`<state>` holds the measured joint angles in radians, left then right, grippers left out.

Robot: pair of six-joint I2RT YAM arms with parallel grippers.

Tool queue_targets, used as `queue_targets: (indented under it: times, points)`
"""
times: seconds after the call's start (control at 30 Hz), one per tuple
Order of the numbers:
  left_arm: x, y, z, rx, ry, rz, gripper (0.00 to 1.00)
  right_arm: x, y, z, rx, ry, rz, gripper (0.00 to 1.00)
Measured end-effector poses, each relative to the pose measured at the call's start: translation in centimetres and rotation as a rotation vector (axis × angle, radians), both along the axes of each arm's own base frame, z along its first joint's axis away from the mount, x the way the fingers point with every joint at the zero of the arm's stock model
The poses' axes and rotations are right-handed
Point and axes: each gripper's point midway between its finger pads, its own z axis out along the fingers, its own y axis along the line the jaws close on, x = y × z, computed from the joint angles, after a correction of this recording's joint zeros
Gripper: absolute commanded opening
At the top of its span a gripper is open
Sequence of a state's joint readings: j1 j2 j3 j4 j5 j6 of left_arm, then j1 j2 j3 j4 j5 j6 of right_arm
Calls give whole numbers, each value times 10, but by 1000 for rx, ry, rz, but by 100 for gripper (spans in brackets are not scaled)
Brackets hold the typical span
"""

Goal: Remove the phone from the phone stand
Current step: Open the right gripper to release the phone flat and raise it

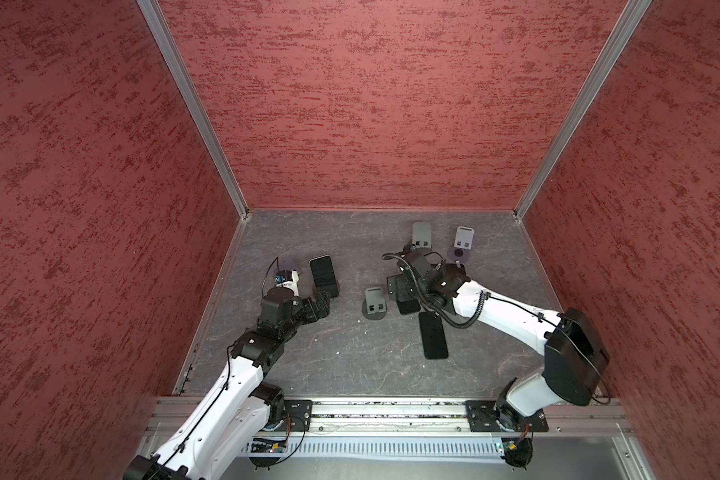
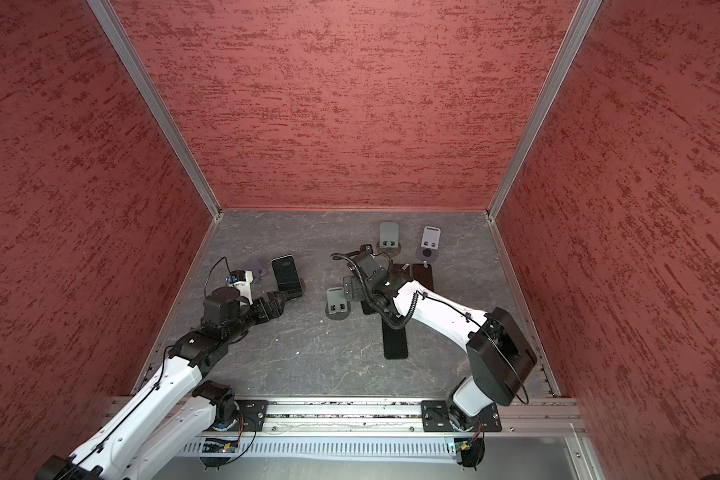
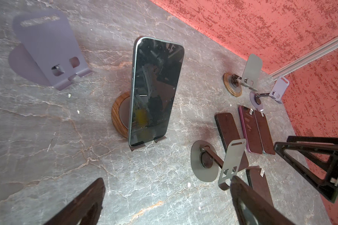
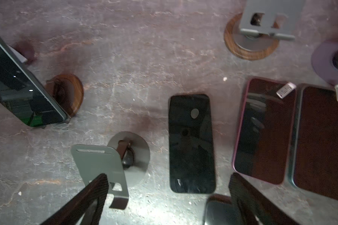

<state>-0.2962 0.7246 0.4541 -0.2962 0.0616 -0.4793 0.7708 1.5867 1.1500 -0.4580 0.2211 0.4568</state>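
A dark-screened phone (image 1: 323, 274) (image 2: 285, 272) leans upright on a phone stand with a round wooden base (image 3: 117, 118). The left wrist view shows the phone (image 3: 154, 91) straight ahead, resting on the stand's front lip. My left gripper (image 1: 323, 300) (image 3: 167, 180) is open just in front of the phone's lower end, apart from it, with nothing between its fingers. My right gripper (image 1: 398, 291) (image 4: 168, 175) is open over the middle of the floor, above a flat phone (image 4: 191, 144). The standing phone (image 4: 21, 87) shows at the edge of the right wrist view.
Empty stands: a grey one (image 1: 375, 303) mid-floor, a grey one on a wooden base (image 1: 422, 235), a lilac one (image 1: 463, 241) at the back, and another lilac one (image 3: 47, 50) beside the standing phone. Several phones lie flat (image 1: 433, 334) (image 4: 263, 130) (image 4: 324, 140). Red walls enclose the floor.
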Motion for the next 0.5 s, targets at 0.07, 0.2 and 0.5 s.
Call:
queue_targets:
  times: [0.07, 0.2, 0.5]
  points:
    - [-1, 2, 2, 3, -5, 7, 100, 3, 13, 0, 2, -4, 28, 99]
    - [-5, 7, 5, 9, -15, 23, 100, 6, 36, -5, -7, -3, 75, 99]
    - [-9, 19, 15, 12, -53, 63, 100, 13, 80, -10, -29, -13, 143, 99]
